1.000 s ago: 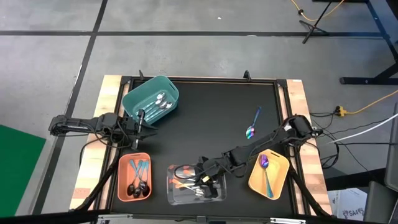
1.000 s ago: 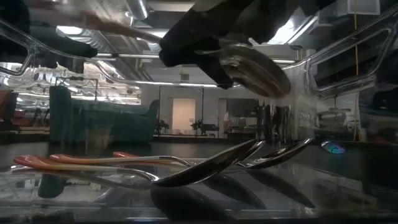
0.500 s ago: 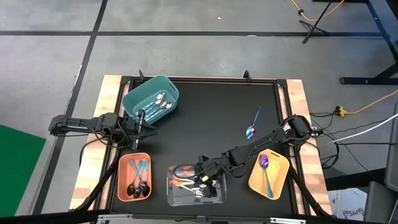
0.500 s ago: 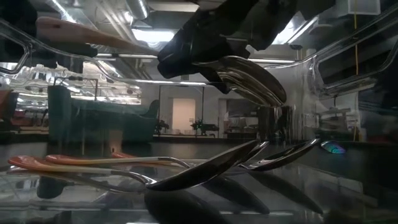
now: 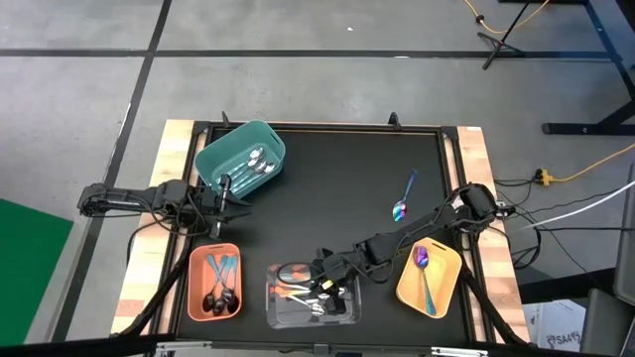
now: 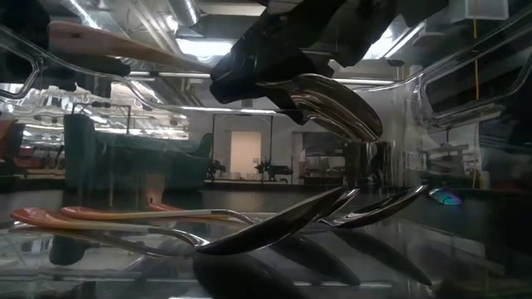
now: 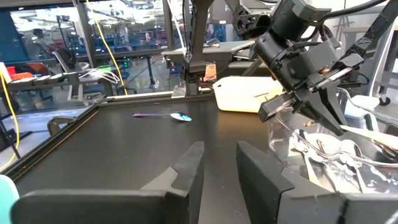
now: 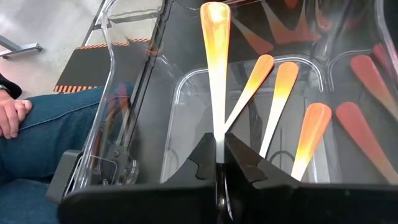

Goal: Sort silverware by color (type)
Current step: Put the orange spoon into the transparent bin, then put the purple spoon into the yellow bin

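Right gripper (image 5: 319,281) pinches an orange-handled spoon (image 8: 214,68) over the clear bin (image 5: 276,307).

Its jaws are pressed on the spoon's neck, the spoon raised above other orange-handled spoons (image 6: 125,218) lying in the bin. Left gripper (image 5: 224,185) rests beside the teal bin (image 5: 213,159), jaws partly spread, pinching nothing. All-silver spoons (image 5: 259,164) lie in the teal bin, dark-bowled teal-handled spoons (image 5: 222,288) in the salmon bin (image 5: 195,268), one purple spoon (image 5: 424,270) in the yellow bin (image 5: 444,278). Another purple spoon (image 5: 404,198) lies loose on the mat (image 5: 337,178).
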Controlling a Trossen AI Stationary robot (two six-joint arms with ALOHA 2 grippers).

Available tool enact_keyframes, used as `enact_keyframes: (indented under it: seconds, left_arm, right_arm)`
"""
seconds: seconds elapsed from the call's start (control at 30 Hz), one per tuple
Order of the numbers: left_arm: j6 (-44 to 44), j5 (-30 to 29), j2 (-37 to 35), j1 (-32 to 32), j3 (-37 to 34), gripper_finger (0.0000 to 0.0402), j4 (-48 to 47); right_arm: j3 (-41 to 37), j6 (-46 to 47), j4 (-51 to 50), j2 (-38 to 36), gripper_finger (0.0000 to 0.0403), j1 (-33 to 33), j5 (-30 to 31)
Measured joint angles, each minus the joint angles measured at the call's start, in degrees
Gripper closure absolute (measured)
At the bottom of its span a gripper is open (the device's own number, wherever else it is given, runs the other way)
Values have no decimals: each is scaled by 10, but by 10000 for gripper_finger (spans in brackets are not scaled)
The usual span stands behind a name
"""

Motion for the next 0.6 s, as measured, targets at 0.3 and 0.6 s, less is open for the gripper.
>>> enact_keyframes:
  seconds: [0.3,0.6]
  left_arm:
    - [0,0,0,0,0,313,0]
    - [0,0,0,0,0,313,0]
  right_arm:
    - [0,0,1,0,336,0,1]
    - [0,0,1,0,325,0,1]
